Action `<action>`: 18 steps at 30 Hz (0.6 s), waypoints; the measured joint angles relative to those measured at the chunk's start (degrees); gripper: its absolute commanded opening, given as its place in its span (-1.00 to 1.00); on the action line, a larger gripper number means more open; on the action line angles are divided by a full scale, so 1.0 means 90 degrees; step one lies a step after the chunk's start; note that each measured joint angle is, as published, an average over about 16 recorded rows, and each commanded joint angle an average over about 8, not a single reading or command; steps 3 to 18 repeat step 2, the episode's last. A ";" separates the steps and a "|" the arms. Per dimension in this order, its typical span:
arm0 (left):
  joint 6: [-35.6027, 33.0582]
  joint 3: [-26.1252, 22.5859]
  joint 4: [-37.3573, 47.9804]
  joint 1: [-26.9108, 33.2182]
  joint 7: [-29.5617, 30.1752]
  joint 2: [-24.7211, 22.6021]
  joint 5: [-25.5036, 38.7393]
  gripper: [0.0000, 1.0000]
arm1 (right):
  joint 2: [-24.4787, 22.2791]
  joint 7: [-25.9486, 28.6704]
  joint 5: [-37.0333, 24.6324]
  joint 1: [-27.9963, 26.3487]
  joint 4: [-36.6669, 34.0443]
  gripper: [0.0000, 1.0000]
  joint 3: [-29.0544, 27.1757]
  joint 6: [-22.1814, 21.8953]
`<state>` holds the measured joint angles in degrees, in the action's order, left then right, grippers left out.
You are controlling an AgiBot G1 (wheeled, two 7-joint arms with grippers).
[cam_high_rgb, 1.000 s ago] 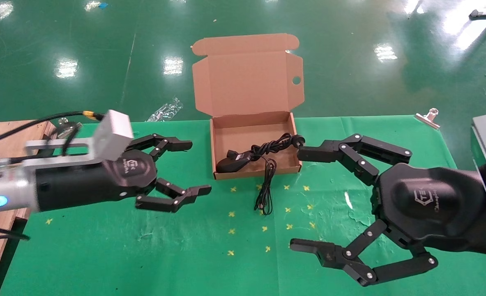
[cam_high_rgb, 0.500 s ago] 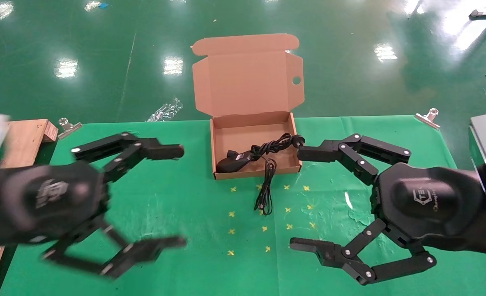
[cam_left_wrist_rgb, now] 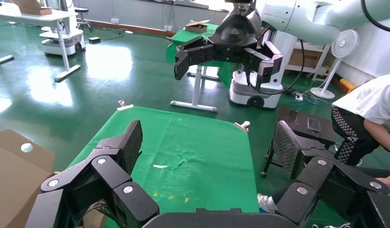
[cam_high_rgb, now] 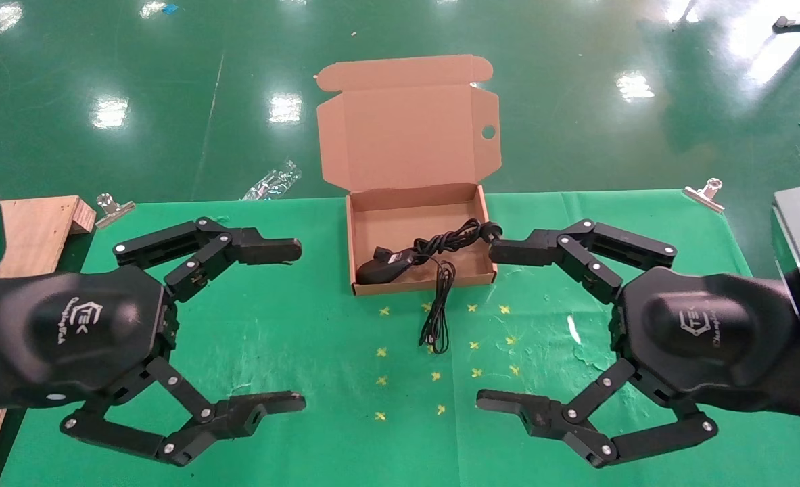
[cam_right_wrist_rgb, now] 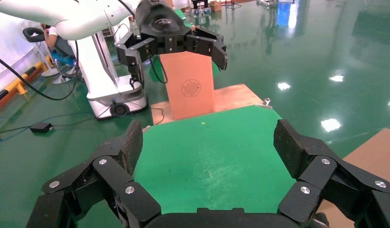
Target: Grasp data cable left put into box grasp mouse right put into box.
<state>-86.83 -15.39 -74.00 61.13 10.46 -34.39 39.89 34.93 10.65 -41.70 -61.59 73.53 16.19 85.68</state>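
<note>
Change: the left tool has turned since a second ago, from a side-on pose near the box to a flat pose higher up on the left, matching the right one; nothing else has shifted.
Left tool: spread wide, holding nothing, hovering over the green bench left of the box.
Right tool: spread wide and empty too, over the bench right of the box, its upper finger tip just beside the box's right wall.
Box: open at the far middle of the bench, lid flap standing up behind it.
Mouse: inside the box, at its front left corner.
Mouse wire: hangs over the front wall and lies looped on the bench.
Data cable: twisted bundle inside the box, running from near the mouse to the right wall, its round plug head at the rim.
Wrist views: each shows its own open fingers with the other arm's tool farther off.
</note>
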 measured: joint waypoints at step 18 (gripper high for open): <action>0.0013 -0.0007 0.0005 0.0004 0.0004 -0.0007 0.0022 1.00 | 0.0000 0.0000 0.0000 0.0000 0.0000 1.00 0.0000 0.0000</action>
